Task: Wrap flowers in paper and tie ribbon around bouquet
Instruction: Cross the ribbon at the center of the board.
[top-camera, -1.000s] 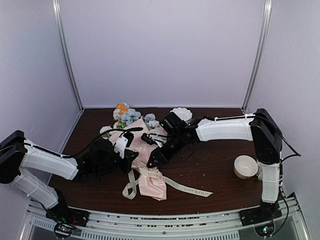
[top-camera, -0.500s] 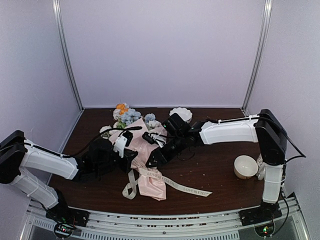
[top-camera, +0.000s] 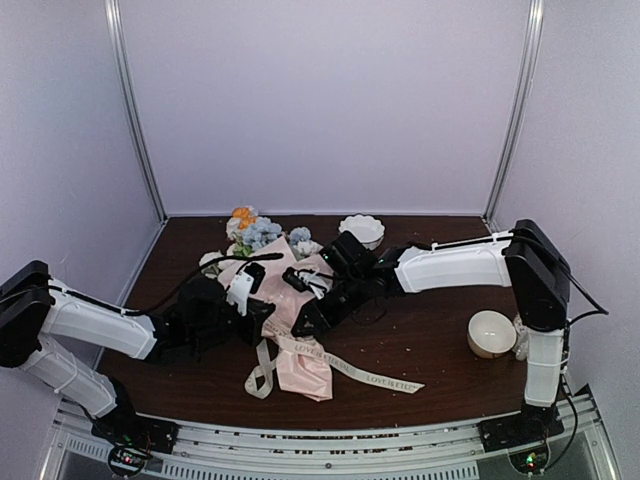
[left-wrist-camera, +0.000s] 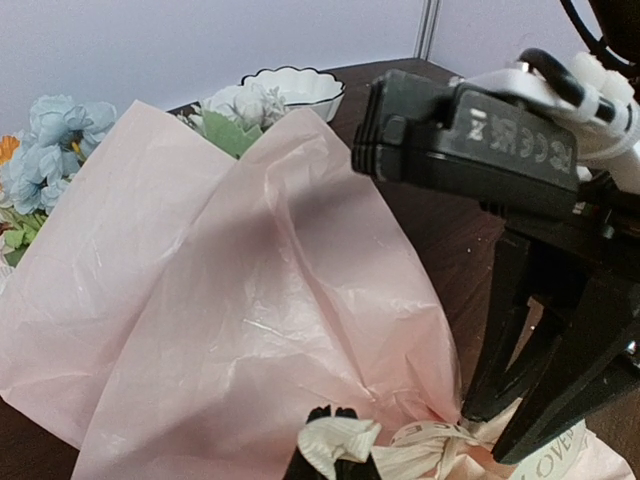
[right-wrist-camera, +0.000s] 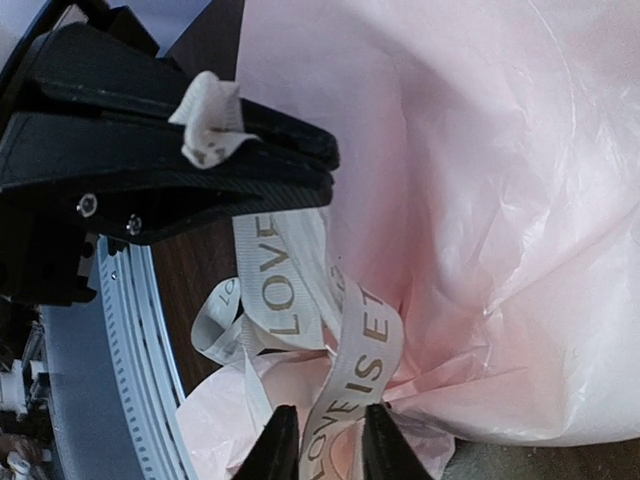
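Note:
The bouquet lies on the table, its flowers (top-camera: 252, 232) (left-wrist-camera: 55, 130) pointing to the back, wrapped in pink paper (top-camera: 300, 365) (left-wrist-camera: 220, 300) (right-wrist-camera: 480, 200). A cream ribbon (top-camera: 370, 377) (right-wrist-camera: 370, 340) printed with gold letters circles the cinched neck and trails to the right. My left gripper (top-camera: 265, 312) (left-wrist-camera: 333, 413) is shut on a folded ribbon end (left-wrist-camera: 340, 440) left of the neck. My right gripper (top-camera: 303, 322) (right-wrist-camera: 325, 435) sits just right of the neck. Its jaws stand apart, with one ribbon strand running between them.
A white scalloped bowl (top-camera: 362, 228) (left-wrist-camera: 292, 85) stands at the back behind the right arm. A round cream bowl (top-camera: 491, 333) sits near the right arm's base. The table's metal front rail (top-camera: 330, 440) runs below the bouquet's tail.
The right gripper has shifted slightly left toward the cinched neck and its jaws have narrowed around the ribbon strand. The left arm has held still.

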